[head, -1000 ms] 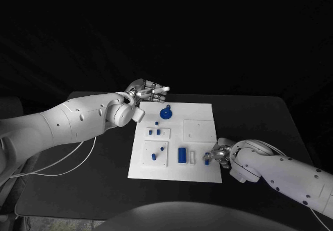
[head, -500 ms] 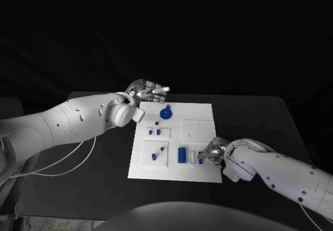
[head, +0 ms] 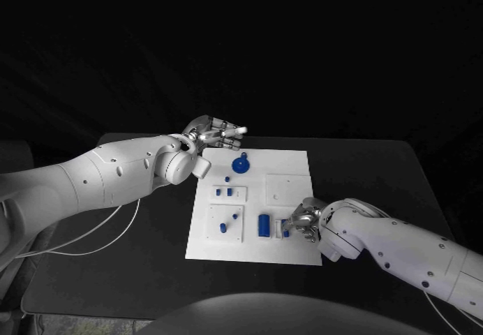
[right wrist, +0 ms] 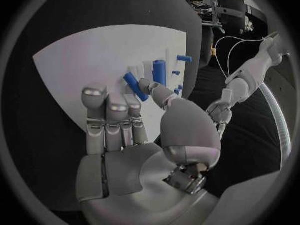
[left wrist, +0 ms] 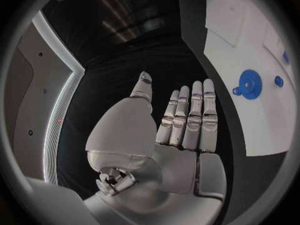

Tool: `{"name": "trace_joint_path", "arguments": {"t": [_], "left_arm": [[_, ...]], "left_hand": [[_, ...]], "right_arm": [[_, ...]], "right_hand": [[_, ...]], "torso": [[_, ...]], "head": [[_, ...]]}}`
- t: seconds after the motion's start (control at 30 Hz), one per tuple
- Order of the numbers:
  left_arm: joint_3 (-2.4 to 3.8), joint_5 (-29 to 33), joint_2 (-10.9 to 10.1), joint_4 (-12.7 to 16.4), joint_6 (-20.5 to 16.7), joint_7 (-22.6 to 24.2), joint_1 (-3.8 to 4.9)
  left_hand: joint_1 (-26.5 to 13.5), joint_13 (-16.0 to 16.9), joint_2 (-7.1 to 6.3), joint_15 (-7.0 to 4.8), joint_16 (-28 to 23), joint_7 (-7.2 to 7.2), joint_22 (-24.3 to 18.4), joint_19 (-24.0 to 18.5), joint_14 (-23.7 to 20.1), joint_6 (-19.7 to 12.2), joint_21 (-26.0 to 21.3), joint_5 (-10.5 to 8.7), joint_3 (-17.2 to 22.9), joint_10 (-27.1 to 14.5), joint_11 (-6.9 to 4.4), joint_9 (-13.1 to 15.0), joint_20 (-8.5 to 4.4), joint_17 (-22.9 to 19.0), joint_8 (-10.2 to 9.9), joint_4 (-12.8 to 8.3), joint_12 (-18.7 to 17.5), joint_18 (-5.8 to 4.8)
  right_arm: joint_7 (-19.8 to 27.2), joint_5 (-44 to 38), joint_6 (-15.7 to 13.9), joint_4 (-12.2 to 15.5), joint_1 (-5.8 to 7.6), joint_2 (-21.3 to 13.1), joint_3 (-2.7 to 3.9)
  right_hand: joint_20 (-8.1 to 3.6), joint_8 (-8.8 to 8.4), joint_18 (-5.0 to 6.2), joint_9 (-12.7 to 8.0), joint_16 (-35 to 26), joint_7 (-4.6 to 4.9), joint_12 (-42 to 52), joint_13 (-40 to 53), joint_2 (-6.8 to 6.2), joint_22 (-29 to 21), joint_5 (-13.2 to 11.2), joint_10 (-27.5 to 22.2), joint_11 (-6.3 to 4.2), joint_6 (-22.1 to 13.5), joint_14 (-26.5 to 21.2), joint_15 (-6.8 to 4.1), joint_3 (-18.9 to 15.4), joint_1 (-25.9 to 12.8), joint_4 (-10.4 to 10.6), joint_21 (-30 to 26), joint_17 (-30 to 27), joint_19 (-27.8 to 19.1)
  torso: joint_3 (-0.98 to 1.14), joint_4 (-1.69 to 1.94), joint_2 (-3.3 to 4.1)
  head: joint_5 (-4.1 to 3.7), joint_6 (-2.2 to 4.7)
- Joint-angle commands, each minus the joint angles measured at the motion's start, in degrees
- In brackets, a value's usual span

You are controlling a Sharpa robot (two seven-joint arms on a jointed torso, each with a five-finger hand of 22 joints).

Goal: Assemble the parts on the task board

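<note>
Fingers, right hand point(head: 303, 222): thumb and a fingertip pinch a short blue peg point(right wrist: 132, 86); the other fingers point(right wrist: 109, 116) are curled, side by side, likely kept clear of the parts below.
Fingers, left hand point(head: 216, 132): straight, close together, holding nothing.
Task board point(head: 292, 164): white plate at the middle of the black table point(head: 382, 174).
Held peg: over the board's near right area, just beside the blue cylinder point(head: 264, 224) lying on its side, so it seems meant for a seat there.
Blue gear point(head: 241, 165): near the board's far left corner.
Right arm pose: reaches in from the table's right edge, palm toward the board.
Left arm pose: hand hovers off the board's far left corner, apparently waiting.
</note>
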Motion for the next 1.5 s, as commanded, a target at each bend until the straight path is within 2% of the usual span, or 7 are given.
{"name": "trace_joint_path", "arguments": {"t": [0.03, 0.3, 0.5, 0.73, 1.2, 1.3, 1.5], "left_arm": [[0.04, -0.2, 0.1, 0.1, 0.9, 0.2, 0.04], [0.04, -0.2, 0.2, 0.0, 0.9, 0.2, 0.04], [0.04, -0.2, 0.2, 0.0, 1.0, 0.1, 0.04], [0.04, -0.3, 0.2, 0.0, 1.0, 0.0, 0.04], [0.04, -0.3, 0.2, 0.0, 1.0, 0.0, 0.04], [0.04, -0.3, 0.2, 0.0, 1.0, -0.1, 0.04], [0.04, -0.3, 0.2, 0.0, 1.0, -0.2, 0.04]], "left_hand": [[-0.2, 0.0, 0.40, 0.37, -0.2, 0.34, -0.1, 0.0, 0.0, -0.1, 0.2, -0.36, 0.0, -0.1, 0.18, 0.1, 0.17, 0.0, 0.1, 0.1, 0.2, 0.49], [-0.3, 0.0, 0.41, 0.38, -0.2, 0.35, -0.1, 0.0, -0.1, -0.1, 0.2, -0.36, 0.0, -0.1, 0.19, 0.1, 0.17, 0.0, 0.1, 0.2, 0.2, 0.49], [-0.3, 0.0, 0.41, 0.38, -0.2, 0.35, -0.1, 0.0, -0.1, -0.1, 0.2, -0.36, 0.0, -0.1, 0.19, 0.1, 0.17, 0.0, 0.1, 0.2, 0.2, 0.49], [-0.3, 0.0, 0.37, 0.39, -0.2, 0.35, -0.1, 0.0, -0.1, -0.1, 0.2, -0.36, 0.0, -0.1, 0.19, 0.1, 0.17, 0.0, 0.0, 0.2, 0.2, 0.49], [-0.3, 0.0, 0.40, 0.38, -0.2, 0.33, -0.1, 0.0, -0.1, -0.2, 0.2, -0.36, 0.0, -0.2, 0.16, 0.1, 0.18, 0.0, 0.0, 0.3, 0.2, 0.49], [-0.3, 0.0, 0.40, 0.38, -0.2, 0.33, -0.1, 0.0, -0.1, -0.2, 0.2, -0.36, 0.0, -0.2, 0.16, 0.1, 0.18, 0.0, 0.0, 0.3, 0.2, 0.49], [-0.4, 0.0, 0.40, 0.39, -0.2, 0.34, -0.1, 0.0, -0.1, -0.2, 0.2, -0.36, 0.0, -0.2, 0.18, 0.1, 0.19, 0.0, 0.0, 0.4, 0.2, 0.49]], "right_arm": [[-0.2, 0.3, 1.5, -0.2, -0.17, 0.3, -0.15], [-0.6, 0.3, 3.2, -0.2, -0.15, 0.5, -0.16], [-0.9, 0.0, 4.6, -0.2, -0.15, 0.6, -0.20], [-0.9, -0.4, 4.4, -0.4, -0.15, 0.7, -0.22], [-0.7, -0.8, 4.7, -1.0, -0.06, 1.3, -0.23], [-0.6, -1.0, 4.5, -1.1, -0.05, 1.3, -0.23], [-0.5, -1.4, 4.5, -1.0, -0.05, 1.4, -0.23]], "right_hand": [[0.17, 0.31, 0.52, 0.2, -0.1, -0.11, -0.4, -0.1, 1.08, 1.5, 0.1, 0.1, -0.51, 0.4, 0.0, -0.52, 3.1, 1.6, -3.6, -0.1, 0.0, 3.1], [0.22, 0.32, 0.44, 0.5, -0.1, -0.28, -0.5, -0.2, 1.58, 1.5, -0.5, 0.1, -0.54, 0.5, 0.1, -0.47, 0.2, 1.5, -3.5, -0.6, 0.0, 3.1], [0.24, 0.33, 0.31, 1.2, 0.0, -0.57, -0.7, -0.3, 2.47, 1.3, -0.8, 0.0, -0.61, 0.6, 0.1, -0.45, -5.5, 1.7, -3.3, -0.7, 0.0, 3.1], [0.18, 0.34, 0.20, 1.7, 0.1, -1.21, -0.5, -0.4, 3.69, 1.0, -4.5, 0.1, -0.71, 0.7, 0.2, -0.57, -11.8, 1.9, -2.8, -0.8, 0.0, 3.2], [0.04, 0.29, 0.04, -0.3, 0.1, -1.84, -0.3, -0.4, 3.38, 0.7, -11.3, 0.3, -0.86, 1.1, 0.2, -0.65, -16.1, 0.3, 0.5, -0.6, 0.1, 3.2], [0.03, 0.28, 0.04, -0.7, 0.2, -1.87, -0.3, -0.4, 3.37, 0.6, -14.3, 0.4, -0.85, 1.1, 0.2, -0.65, -16.7, -0.1, 1.5, -0.6, 0.1, 3.2], [0.01, 0.30, 0.04, -1.4, 0.2, -1.92, -0.3, -0.5, 3.40, 0.5, -15.2, 0.5, -0.87, 1.3, 0.2, -0.67, -16.2, -1.4, 3.2, -0.6, 0.2, 3.2]], "torso": [[0.03, -0.01, -0.01], [0.03, -0.05, 0.00], [0.05, -0.02, 0.00], [0.04, -0.03, 0.02], [0.02, -0.02, 0.00], [0.03, -0.04, 0.00], [0.04, -0.02, 0.00]], "head": [[0.08, -0.02], [0.15, -0.16], [0.24, -0.22], [0.31, -0.24], [0.51, -0.28], [0.57, -0.29], [0.55, -0.27]]}}
